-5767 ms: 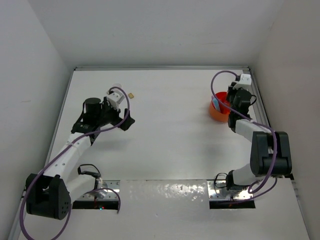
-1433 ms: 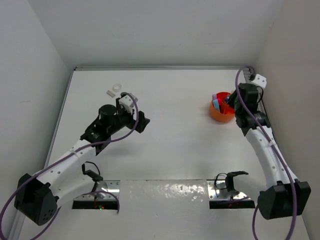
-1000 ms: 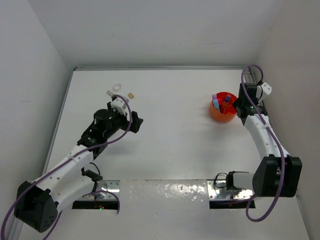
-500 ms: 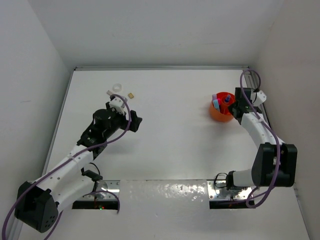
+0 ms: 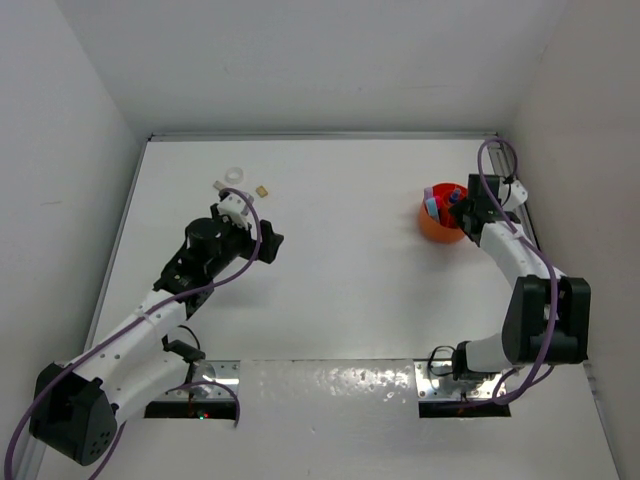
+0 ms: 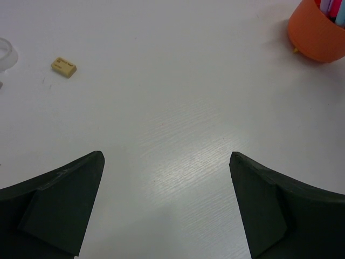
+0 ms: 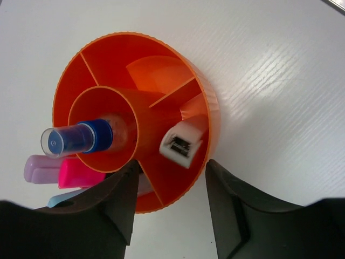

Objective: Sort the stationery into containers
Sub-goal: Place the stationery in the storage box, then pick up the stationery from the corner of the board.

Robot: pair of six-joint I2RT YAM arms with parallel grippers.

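The left end effector (image 6: 166, 159) hangs over the white counter (image 6: 178, 97), its two dark fingers (image 6: 59, 202) spread wide at the bottom corners with nothing between them. A beige block (image 6: 63, 67) lies flat at upper left, near a clear tape ring (image 6: 5, 54) cut off by the left edge. An orange tub (image 6: 315, 38) stands in the upper right corner, with pink and blue tips (image 6: 333, 7) poking out of it.

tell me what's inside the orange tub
Blue-capped bottle in the centre well; pink highlighter, lilac piece, light-blue piece, white block in outer sections. Lower ends hidden by the walls.

Overhead view, two close wrist views, orange tub (image 5: 438, 232) shared
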